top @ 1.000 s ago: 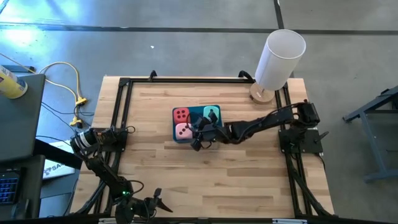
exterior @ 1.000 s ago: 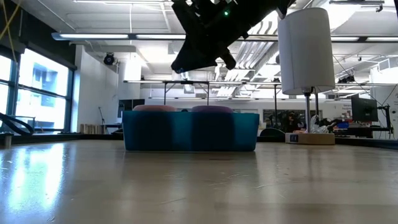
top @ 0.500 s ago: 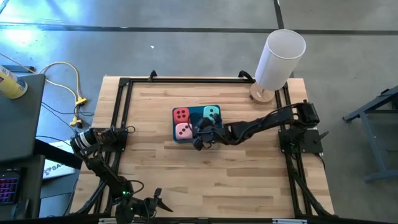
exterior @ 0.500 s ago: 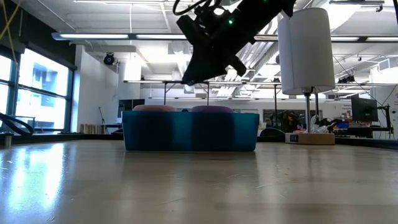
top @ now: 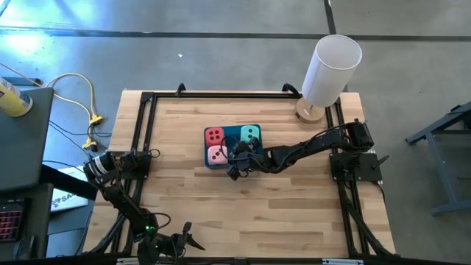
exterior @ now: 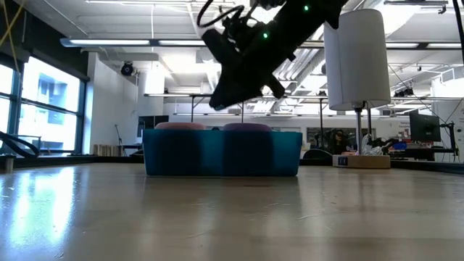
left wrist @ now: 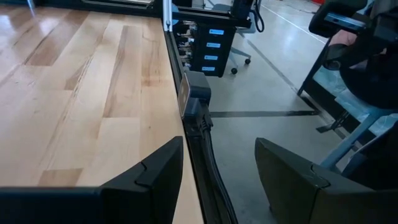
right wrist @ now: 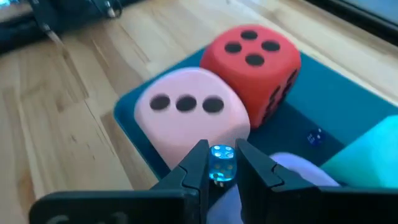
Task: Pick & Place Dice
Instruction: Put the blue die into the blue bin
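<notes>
On the table, mid-area: blue tray (top: 207, 147) sits on the wooden table (top: 243, 213), with the right gripper (top: 237, 163) over its near-right part.
Tray contents: red die (top: 215, 135) and teal die (top: 251, 133) along the far side, pink die (top: 217, 154) in the near-left compartment; purple die (right wrist: 298, 168) is only partly seen beneath the right gripper's fingers.
Red die: four dots up in the right wrist view, touching the pink die.
Pink die: three dots up in that view.
Loose bit in tray: a tiny dark-blue die (right wrist: 315, 135) lies on the tray floor between red and teal dice.
Right gripper: fingers pinched on a small clear blue die (right wrist: 221, 164), far smaller than the soft ones, held above the tray just beside the pink die.
Low view: tray wall (exterior: 221, 154) hides most contents; only the pink and purple tops show over the rim, gripper above them.
Left gripper: parked at the table's near-left edge (top: 180, 241), fingers (left wrist: 146, 180) parted, nothing between them.
Other object: lamp with a white shade on a round wooden base at the far-right corner.
Writing: white item off the left edge shows letters "SA" (top: 60, 197), rest cut off; no other legible labels.
</notes>
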You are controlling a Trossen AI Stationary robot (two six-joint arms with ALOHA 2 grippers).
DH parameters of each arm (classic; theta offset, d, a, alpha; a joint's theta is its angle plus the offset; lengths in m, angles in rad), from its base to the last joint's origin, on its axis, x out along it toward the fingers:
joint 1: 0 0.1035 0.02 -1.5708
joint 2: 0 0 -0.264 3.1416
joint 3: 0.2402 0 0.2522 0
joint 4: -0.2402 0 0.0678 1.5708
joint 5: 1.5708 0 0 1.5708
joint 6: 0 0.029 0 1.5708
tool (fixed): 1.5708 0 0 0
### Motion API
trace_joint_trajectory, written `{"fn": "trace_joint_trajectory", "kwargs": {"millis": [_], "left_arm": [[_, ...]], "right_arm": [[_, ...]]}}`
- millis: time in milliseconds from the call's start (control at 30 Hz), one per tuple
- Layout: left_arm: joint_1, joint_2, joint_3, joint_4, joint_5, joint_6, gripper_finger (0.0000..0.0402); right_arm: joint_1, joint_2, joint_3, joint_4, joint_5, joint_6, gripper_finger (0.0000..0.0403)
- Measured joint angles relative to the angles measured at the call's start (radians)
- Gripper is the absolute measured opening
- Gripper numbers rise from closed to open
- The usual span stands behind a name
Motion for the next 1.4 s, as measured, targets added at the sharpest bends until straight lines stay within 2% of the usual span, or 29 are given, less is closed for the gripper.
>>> {"fn": "trace_joint_trajectory", "kwargs": {"millis": [567,1400], "left_arm": [[0.0,0.0,0.0,-0.001,0.0,0.004,0.0191],[0.0,0.0,0.0,-0.003,0.0,0.004,0.0191]], "right_arm": [[-0.038,0.074,0.0,0.046,-0.031,-0.008,0.0048],[-0.045,0.082,-0.001,0.056,-0.034,0.0,0.0057]]}}
